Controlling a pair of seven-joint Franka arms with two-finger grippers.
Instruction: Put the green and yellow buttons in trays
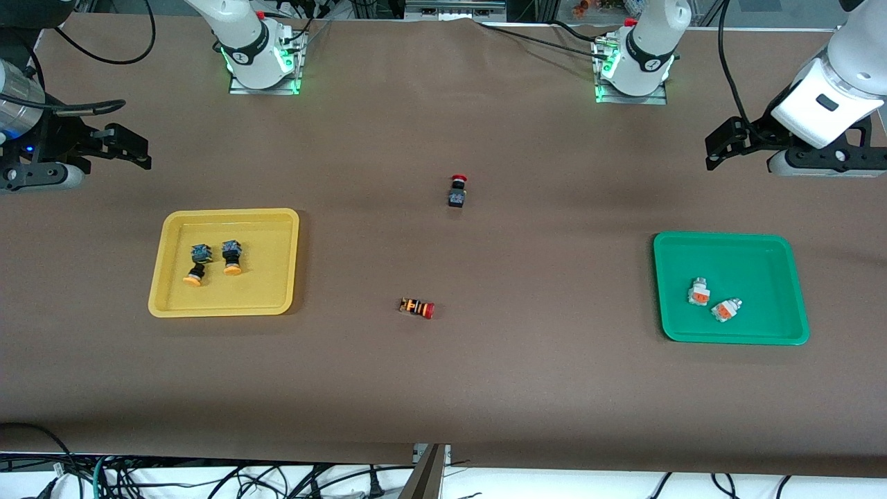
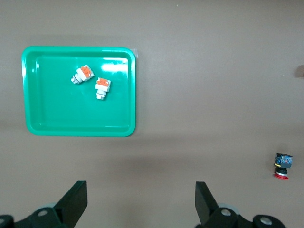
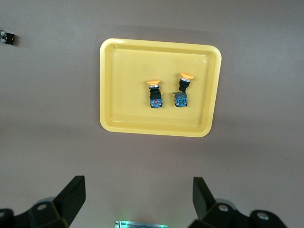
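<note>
The yellow tray lies toward the right arm's end of the table and holds two black-bodied buttons with yellow-orange caps. The right wrist view shows this tray and both buttons. The green tray lies toward the left arm's end and holds two white buttons with orange marks. The left wrist view shows it with both buttons. My left gripper and right gripper are open, empty and raised over bare table.
A black switch with a red cap stands mid-table. An orange-striped piece with a red cap lies nearer the front camera, between the trays. The arm bases stand at the table's edge farthest from the front camera.
</note>
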